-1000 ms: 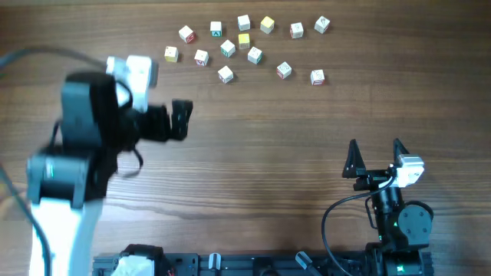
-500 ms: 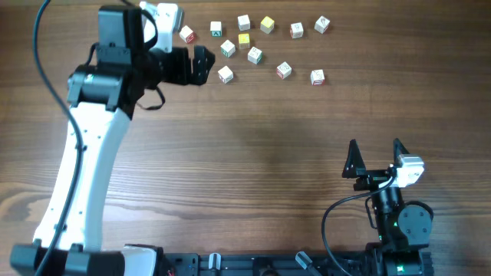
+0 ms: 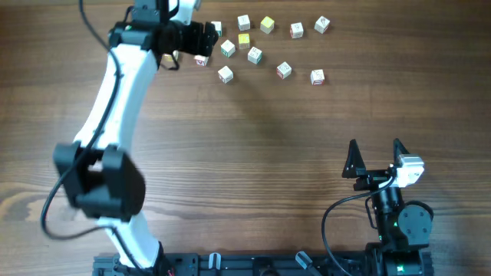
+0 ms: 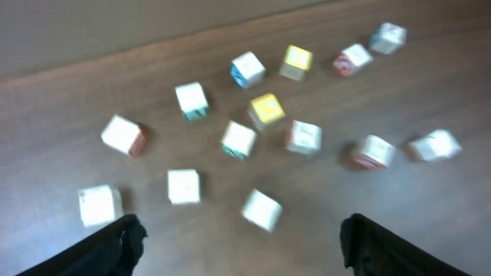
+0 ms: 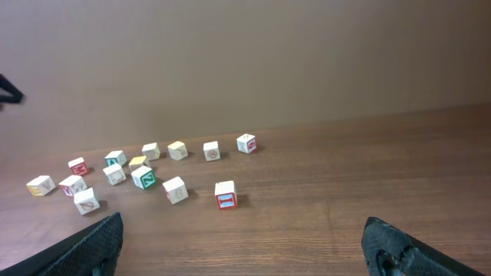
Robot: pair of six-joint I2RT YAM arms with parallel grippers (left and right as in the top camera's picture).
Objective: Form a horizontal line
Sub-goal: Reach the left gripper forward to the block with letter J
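Several small white and yellow cubes lie scattered at the table's far side, among them a white cube and a yellow cube. A nearly horizontal line shows in the right wrist view, where the table's far edge meets the wall. My left gripper hovers over the left end of the cluster, open. In the blurred left wrist view its jaws stand wide apart around bare wood, with a white cube just ahead. My right gripper rests open near the table's front right, far from the cubes; a red-marked cube is the closest to it.
The left arm stretches from the front left across the table to the back. The broad wooden middle of the table lies between the cubes and the right arm's base.
The left arm has swung from the left middle of the table up to the back, over the left end of the cube cluster. The right arm has not moved.
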